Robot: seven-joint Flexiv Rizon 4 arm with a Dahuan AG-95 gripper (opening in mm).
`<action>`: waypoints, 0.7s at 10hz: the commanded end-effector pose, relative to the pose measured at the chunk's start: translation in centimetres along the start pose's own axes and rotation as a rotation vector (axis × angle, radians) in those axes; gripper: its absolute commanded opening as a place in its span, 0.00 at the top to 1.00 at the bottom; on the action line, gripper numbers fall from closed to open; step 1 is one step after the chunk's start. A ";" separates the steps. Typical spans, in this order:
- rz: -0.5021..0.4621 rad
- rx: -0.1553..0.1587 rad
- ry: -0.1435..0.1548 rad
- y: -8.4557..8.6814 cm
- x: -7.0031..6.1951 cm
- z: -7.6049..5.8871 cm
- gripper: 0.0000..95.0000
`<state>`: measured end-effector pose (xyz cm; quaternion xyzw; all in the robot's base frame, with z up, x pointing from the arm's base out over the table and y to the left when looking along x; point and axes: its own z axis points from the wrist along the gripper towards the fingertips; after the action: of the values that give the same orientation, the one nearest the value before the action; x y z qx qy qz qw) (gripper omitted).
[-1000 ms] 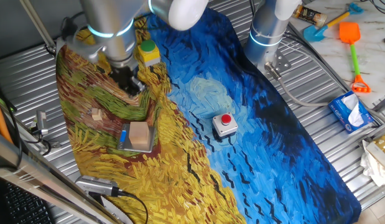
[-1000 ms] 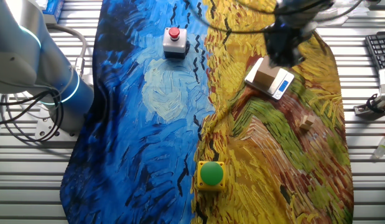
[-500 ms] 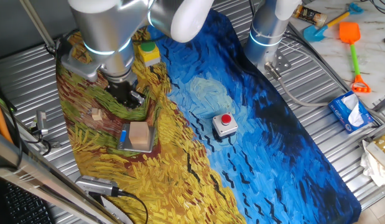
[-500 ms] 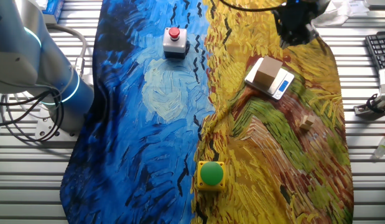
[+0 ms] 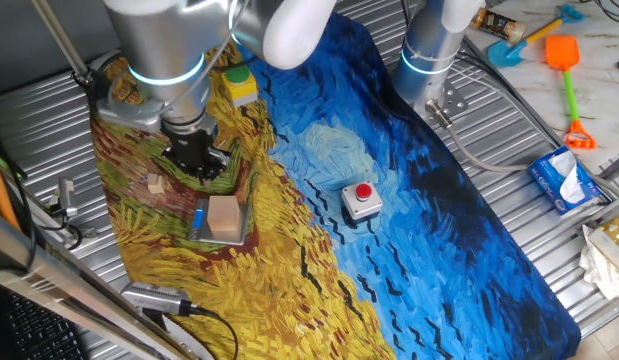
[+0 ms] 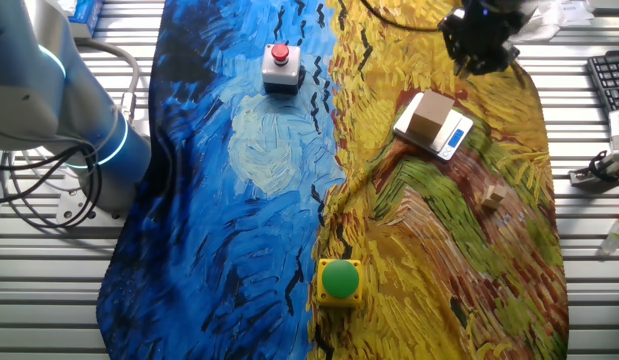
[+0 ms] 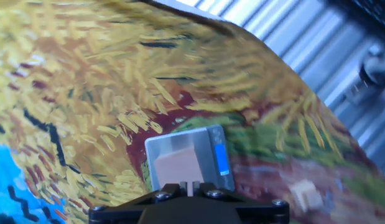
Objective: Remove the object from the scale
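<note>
The light-tan wooden cube (image 5: 224,217) sits on the thin grey scale (image 5: 201,228), which has a blue strip on one edge, on the yellow part of the cloth. Both also show in the other fixed view, cube (image 6: 426,120) on scale (image 6: 454,134). My gripper (image 5: 194,160) hangs above the cloth just beyond the scale, apart from the cube, and shows in the other fixed view (image 6: 479,48) too. In the hand view the gripper (image 7: 190,185) has its fingers nearly together and empty, with the cube (image 7: 177,165) and scale (image 7: 208,148) below and ahead of them.
A small tan wooden bit (image 5: 155,184) lies on the cloth near the scale. A grey box with a red button (image 5: 361,199) stands on the blue part. A yellow box with a green button (image 5: 237,82) stands behind the gripper. Ribbed metal table surrounds the cloth.
My gripper has shifted sideways over the cloth, off the scale in the other fixed view. The cube and scale have not moved.
</note>
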<state>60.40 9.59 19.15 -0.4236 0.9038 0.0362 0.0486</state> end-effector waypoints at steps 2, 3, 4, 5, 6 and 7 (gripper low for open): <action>-0.054 -0.017 -0.008 -0.3 -0.2 1.2 0.20; -0.045 -0.019 -0.008 -0.4 -0.2 2.0 0.20; -0.042 -0.020 -0.005 -0.5 -0.1 2.6 0.00; -0.041 -0.021 -0.007 -0.6 -0.1 3.1 0.00; -0.046 -0.022 -0.007 -0.6 -0.1 3.4 0.00; -0.047 -0.023 -0.005 -0.6 0.0 3.7 0.00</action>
<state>61.10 9.60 15.31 -0.4444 0.8934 0.0450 0.0491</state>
